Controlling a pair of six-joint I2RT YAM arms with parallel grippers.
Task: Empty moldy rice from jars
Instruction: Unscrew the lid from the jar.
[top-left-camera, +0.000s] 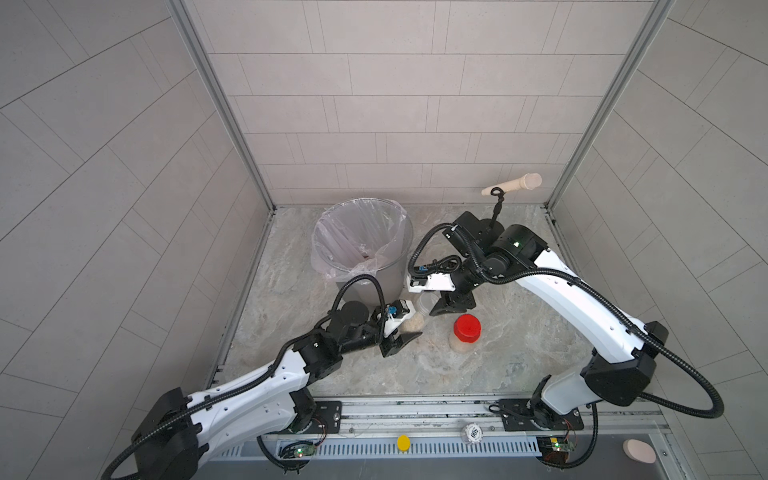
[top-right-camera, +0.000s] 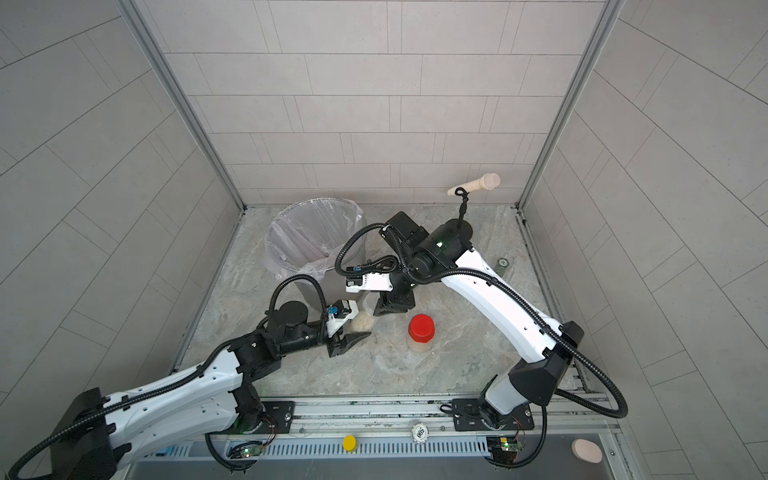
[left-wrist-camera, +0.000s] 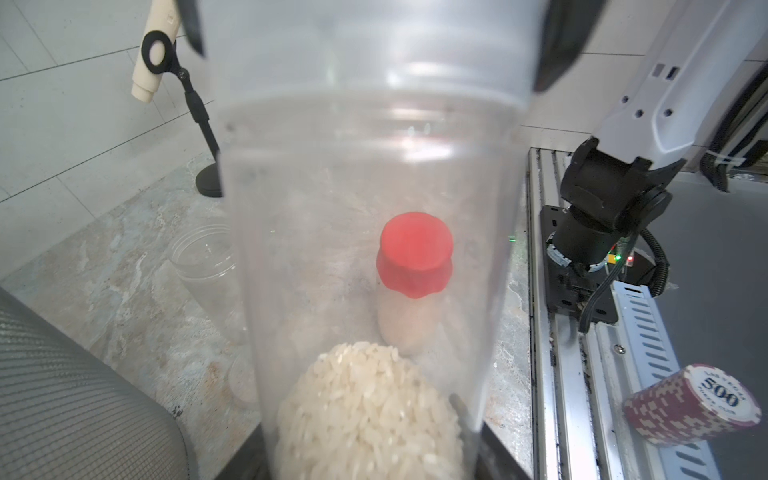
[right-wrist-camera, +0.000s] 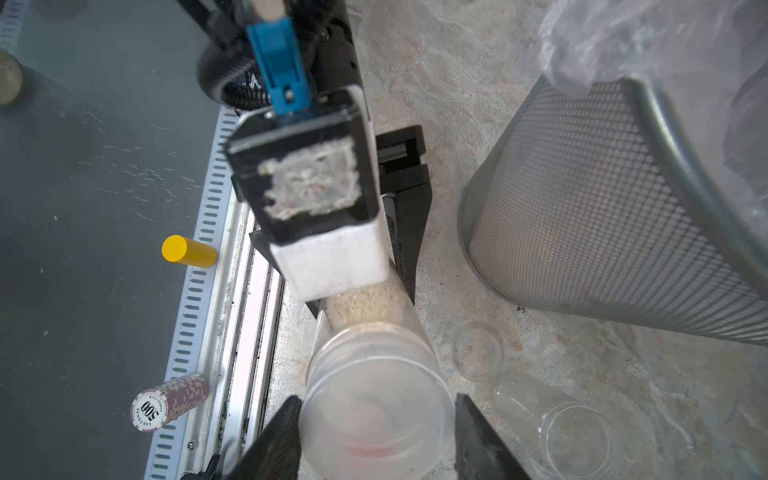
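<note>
My left gripper (left-wrist-camera: 365, 455) is shut on a clear jar (left-wrist-camera: 365, 187) that is roughly upright above the table, with moldy rice (left-wrist-camera: 365, 407) piled at its base end. My right gripper (right-wrist-camera: 376, 432) is shut on this jar's clear lid (right-wrist-camera: 374, 415), one finger on each side. In both top views the two grippers (top-left-camera: 409, 330) (top-left-camera: 432, 305) meet beside the bin. A jar with a red lid (top-left-camera: 466, 332) (top-right-camera: 421, 330) stands upright with rice inside. An empty clear jar (right-wrist-camera: 573, 436) stands upright next to a loose clear lid (right-wrist-camera: 477, 351).
A metal mesh bin (top-left-camera: 386, 286) (right-wrist-camera: 582, 208) with a plastic liner stands just behind the grippers. A black stand with a beige handle (top-left-camera: 513, 183) is at the back right. A poker chip stack (right-wrist-camera: 170, 401) and a yellow cylinder (right-wrist-camera: 189, 251) lie by the front rail.
</note>
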